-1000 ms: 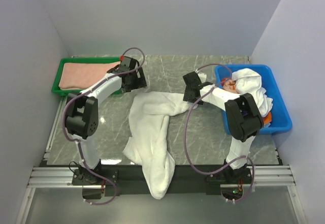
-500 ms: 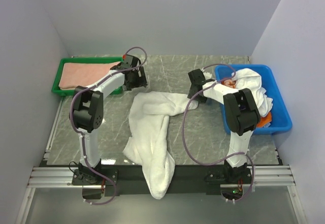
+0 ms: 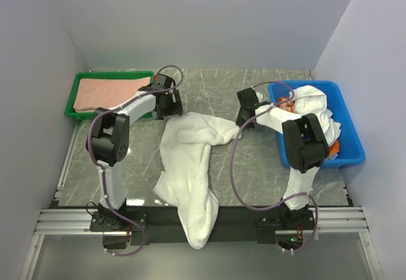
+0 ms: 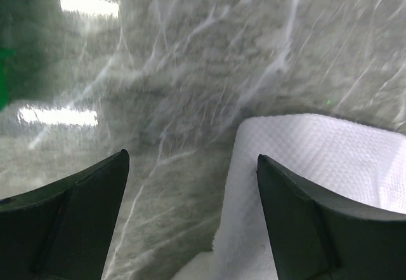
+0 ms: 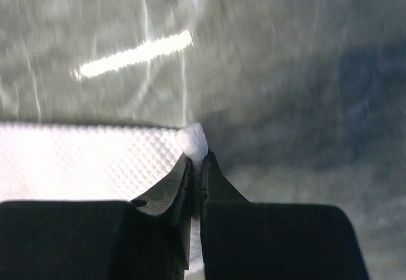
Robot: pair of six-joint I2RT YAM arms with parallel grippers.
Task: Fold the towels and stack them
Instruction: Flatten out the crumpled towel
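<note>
The right gripper (image 5: 196,160) is clenched on the far right corner of the white towel (image 3: 187,159), its jaws pressed together with a small nub of cloth poking out above them. The left gripper (image 4: 191,159) is released, its jaws spread wide above the table (image 3: 254,166), with the towel's far left corner lying just inside the right-hand jaw but not touching either one. A second ago the right gripper's jaws stood apart over that corner and have since snapped closed on it, while the left gripper has edged closer to the towel; the cloth's right end has been gathered in slightly to the left. The white towel is rumpled and loosely doubled over itself. Its nearest end hangs over the table's near edge between the two arm bases, and its body runs across the middle of the table to the two corners by the grippers. Farther back, a salmon-pink towel (image 3: 104,93) lies flat in the green tray (image 3: 114,75) at the left, and a heap of towels (image 3: 314,105), white over orange, fills the blue bin (image 3: 351,127) at the right.
</note>
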